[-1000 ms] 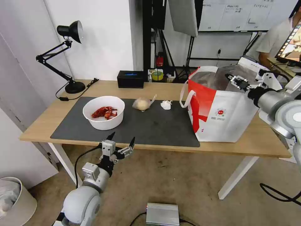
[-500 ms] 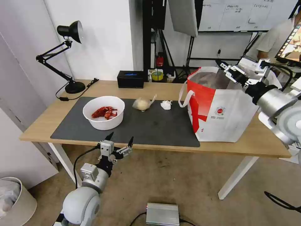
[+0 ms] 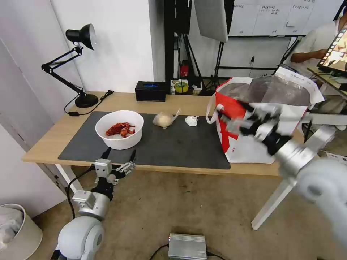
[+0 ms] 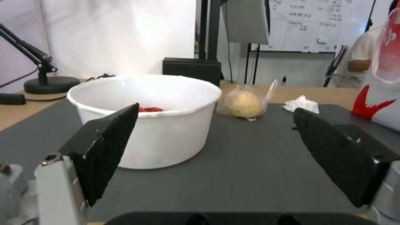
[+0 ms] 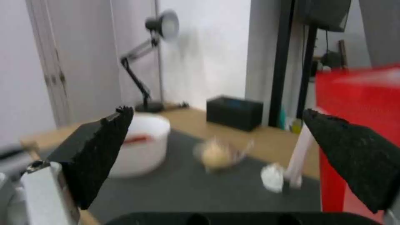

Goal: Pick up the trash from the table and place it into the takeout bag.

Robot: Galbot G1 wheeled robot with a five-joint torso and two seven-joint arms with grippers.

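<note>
1. One bowl [image 3: 119, 129] with red scraps.
2. One knotted bag [image 3: 164, 118].
3. One tissue [image 3: 191, 120].
4. One takeout bag [image 3: 260, 119].
5. One table [image 3: 47, 144].
6. One lamp [image 3: 77, 65].
7. One black box [image 3: 150, 91].
8. Two grippers: left [image 3: 119, 159], right [image 3: 235, 115].

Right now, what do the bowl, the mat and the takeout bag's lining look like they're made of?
Bowl: probably thin white plastic, smooth with a slight sheen and a rolled rim. Mat: dark grey, matte and flat, maybe rubber or felt; hard to tell. Bag lining: silvery and crinkled, apparently foil.
</note>
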